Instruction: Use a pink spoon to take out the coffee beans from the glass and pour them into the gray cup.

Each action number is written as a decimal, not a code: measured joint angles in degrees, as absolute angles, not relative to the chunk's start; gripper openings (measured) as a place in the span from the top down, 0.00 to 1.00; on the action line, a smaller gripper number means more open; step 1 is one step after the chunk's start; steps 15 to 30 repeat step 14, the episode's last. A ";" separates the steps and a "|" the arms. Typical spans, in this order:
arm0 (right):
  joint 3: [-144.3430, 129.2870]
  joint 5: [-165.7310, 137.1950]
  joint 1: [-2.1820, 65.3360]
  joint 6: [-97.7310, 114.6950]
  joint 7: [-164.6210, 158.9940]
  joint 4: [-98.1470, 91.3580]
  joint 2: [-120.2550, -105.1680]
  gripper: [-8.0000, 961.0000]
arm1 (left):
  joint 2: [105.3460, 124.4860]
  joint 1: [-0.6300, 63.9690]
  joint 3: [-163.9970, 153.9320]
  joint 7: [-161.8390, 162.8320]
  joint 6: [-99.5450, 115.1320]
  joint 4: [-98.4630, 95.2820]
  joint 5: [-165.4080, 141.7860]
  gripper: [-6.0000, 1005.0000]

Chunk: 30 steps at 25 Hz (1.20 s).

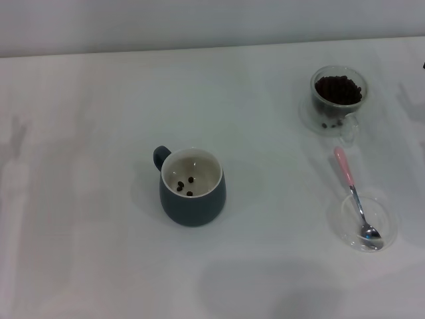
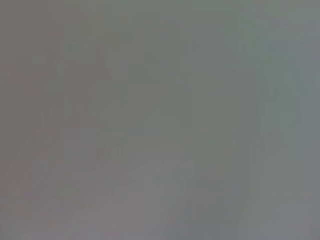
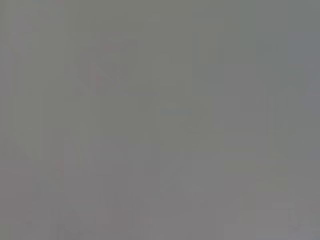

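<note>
The gray cup point(image 1: 192, 187) stands upright mid-table, its handle toward the back left, with four coffee beans on its white floor. The glass point(image 1: 339, 100) stands at the back right, holding a heap of dark coffee beans point(image 1: 339, 89). The pink spoon point(image 1: 354, 191) lies at the right, its silver bowl resting in a shallow clear glass dish point(image 1: 368, 222) and its pink handle pointing toward the glass. Neither gripper shows in the head view. Both wrist views show only plain grey.
The white table point(image 1: 80, 199) ends at a back edge below a pale wall. A small dark object touches the right border point(image 1: 423, 64) near the back.
</note>
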<state>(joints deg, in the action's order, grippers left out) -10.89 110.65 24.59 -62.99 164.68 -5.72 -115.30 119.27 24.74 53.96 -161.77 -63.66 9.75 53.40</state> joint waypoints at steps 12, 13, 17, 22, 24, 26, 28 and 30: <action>-10.90 114.75 26.20 -62.93 164.80 -5.60 -115.54 0.09 | 119.29 28.02 53.82 -161.79 -62.13 8.72 58.57 0.11; -10.89 115.10 26.35 -62.84 164.82 -5.43 -115.58 0.09 | 119.29 28.16 53.78 -161.79 -61.93 8.40 58.56 0.11; -10.90 115.23 26.42 -62.82 164.83 -5.28 -115.59 0.09 | 119.30 28.25 53.62 -161.81 -61.90 8.20 58.48 0.11; -10.90 115.23 26.42 -62.82 164.83 -5.28 -115.59 0.09 | 119.30 28.25 53.62 -161.81 -61.90 8.20 58.48 0.11; -10.90 115.23 26.42 -62.82 164.83 -5.28 -115.59 0.09 | 119.30 28.25 53.62 -161.81 -61.90 8.20 58.48 0.11; -10.90 115.23 26.42 -62.82 164.83 -5.28 -115.59 0.09 | 119.30 28.25 53.62 -161.81 -61.90 8.20 58.48 0.11; -10.90 115.23 26.42 -62.82 164.83 -5.28 -115.59 0.09 | 119.30 28.25 53.62 -161.81 -61.90 8.20 58.48 0.11; -10.90 115.23 26.42 -62.82 164.83 -5.28 -115.59 0.09 | 119.30 28.25 53.62 -161.81 -61.90 8.20 58.48 0.11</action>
